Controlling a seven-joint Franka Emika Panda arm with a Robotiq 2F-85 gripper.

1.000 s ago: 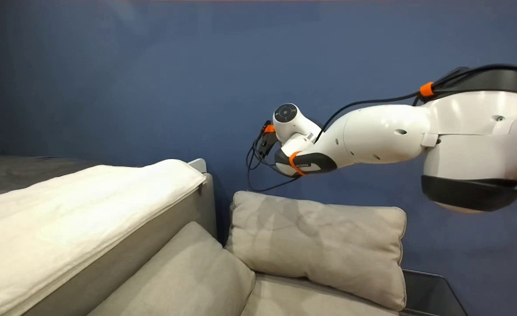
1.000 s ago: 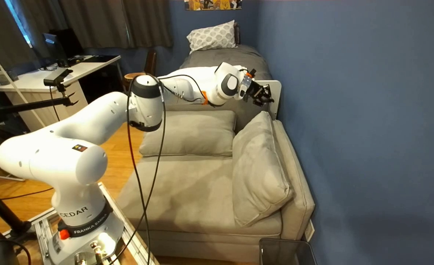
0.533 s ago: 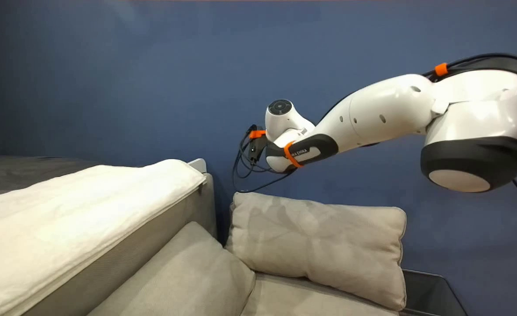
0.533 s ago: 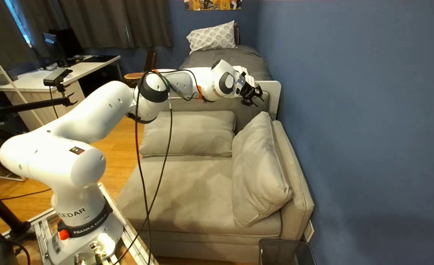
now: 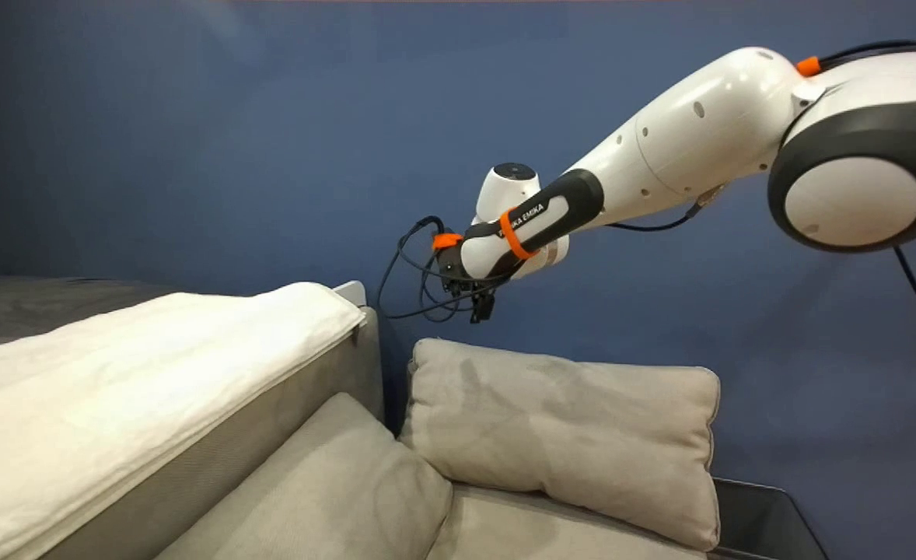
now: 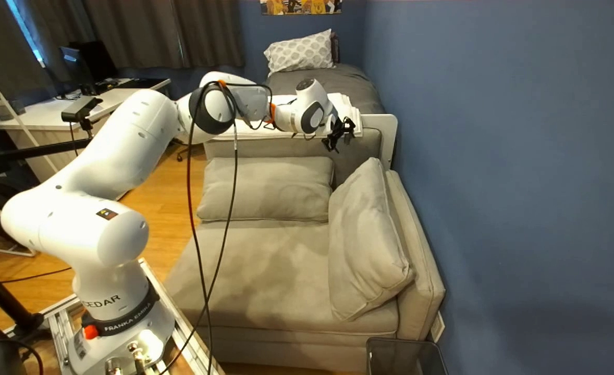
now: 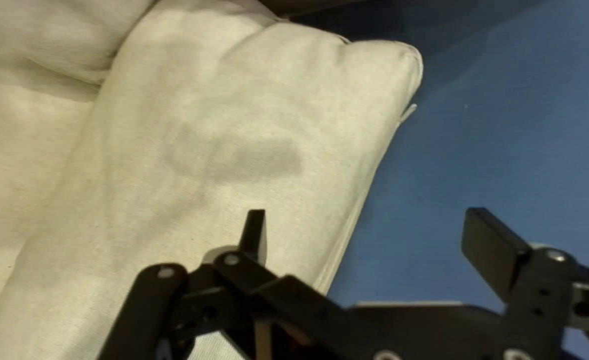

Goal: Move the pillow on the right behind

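Observation:
The pillow on the right, plump and plain beige [image 6: 367, 245], leans tilted against the sofa back along the blue wall. It shows in both exterior views, with one end rising above the seat [image 5: 559, 435]. My gripper [image 6: 342, 144] hangs in the air near the pillow's far upper corner, apart from it, and points down. In the wrist view the gripper [image 7: 367, 217] is open wide. One of its fingers [image 7: 254, 235] overlaps the pillow [image 7: 239, 115] in the picture, while the other stands over the blue wall. Nothing is held between them.
A flatter beige cushion [image 6: 270, 187] rests against the far sofa back. The low boxy back block [image 6: 419, 260] stands between pillow and wall [image 6: 520, 182]. White bedding [image 5: 155, 365] lies beyond the far back. A dark bin [image 6: 406, 357] stands by the near sofa corner.
The gripper has moved away from the wall, to the left in both exterior views, and tipped further downward. The elbow has risen. The pillow and cushion have not moved.

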